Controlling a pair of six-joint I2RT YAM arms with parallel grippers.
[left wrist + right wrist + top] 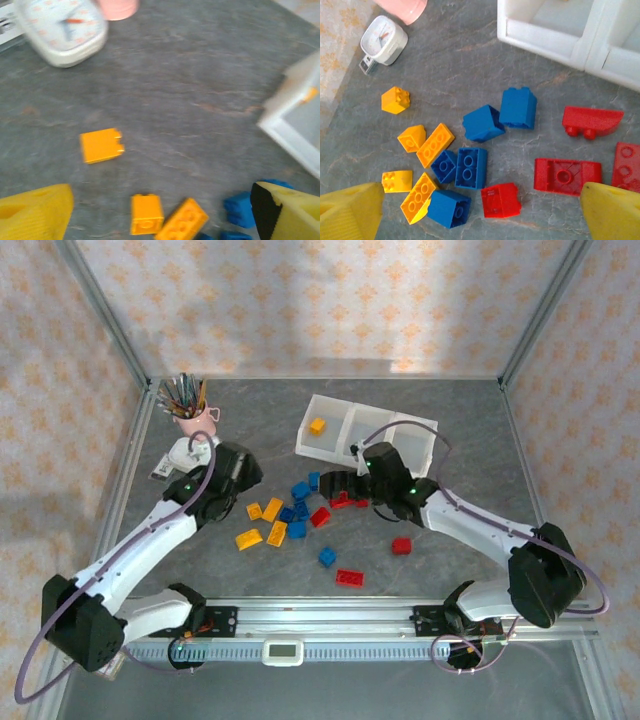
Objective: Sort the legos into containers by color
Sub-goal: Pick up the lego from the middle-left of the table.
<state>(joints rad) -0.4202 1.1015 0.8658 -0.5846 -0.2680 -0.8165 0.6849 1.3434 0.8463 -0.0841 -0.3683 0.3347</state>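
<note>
Yellow, blue and red legos (297,520) lie scattered mid-table. The containers (370,435), a white three-compartment tray, stand behind them with one yellow brick (317,425) in the left compartment. My left gripper (245,480) hovers open at the pile's left edge. In its wrist view the left gripper (160,220) has two yellow bricks (146,214) and blue ones (239,209) on the table below its jaws, and another yellow brick (101,145) lies farther off. My right gripper (335,483) hangs open over the pile; the right gripper (480,215) is above a red brick (501,200) and blue bricks (470,167).
A pink pencil cup (192,410) and a small white dial timer (185,455) stand at the back left. A red brick (401,545), a blue one (327,557) and a flat red one (349,577) lie apart toward the near edge. A metal rail (330,615) borders the front.
</note>
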